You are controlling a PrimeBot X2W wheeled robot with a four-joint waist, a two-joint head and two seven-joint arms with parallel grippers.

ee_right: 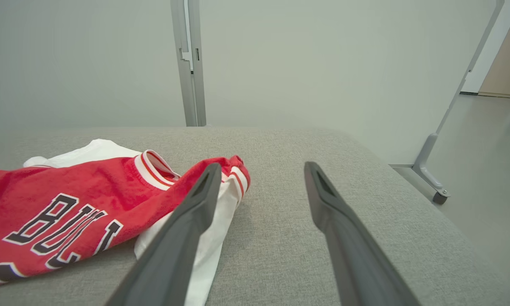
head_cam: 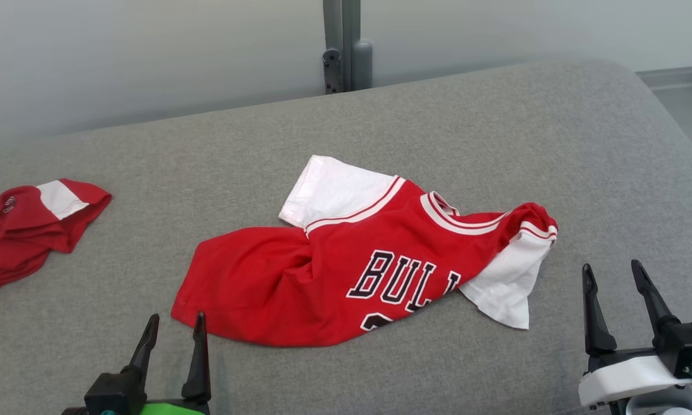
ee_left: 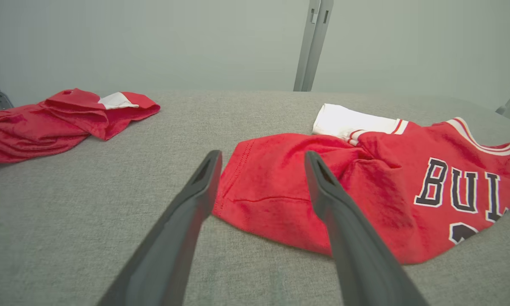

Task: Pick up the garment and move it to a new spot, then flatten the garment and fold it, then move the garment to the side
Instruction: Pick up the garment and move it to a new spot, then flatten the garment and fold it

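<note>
Nearest the lens, along the bottom edge of the head view, two pairs of long, dark, tapered fingers are seen: the left gripper (head_cam: 176,317) at the lower left and the right gripper (head_cam: 611,266) at the lower right. Both are held with their jaws spread wide, and nothing is clasped between them.

Most of the frame is taken up by a grey cushion (head_cam: 495,127) covered in coarse woven cloth and rounded off at the upper right. The jersey (head_cam: 322,276), a red garment of soft knit fabric, is laid loosely and creased at the centre of the frame. Its hem corner is just beside the left gripper's fingertips.

A second red garment (head_cam: 29,230) is bunched at the left edge, well apart from the jersey. Two smooth white sleeves (head_cam: 334,187) are attached to the jersey: one is spread flat at the upper centre, the other is crumpled at the right, near the right gripper.

Dark block lettering (head_cam: 403,279), edged in white, is printed across the chest and partly lost in a fold. A slim grey metal post (head_cam: 341,40) is set upright at the top centre, behind the cushion.
</note>
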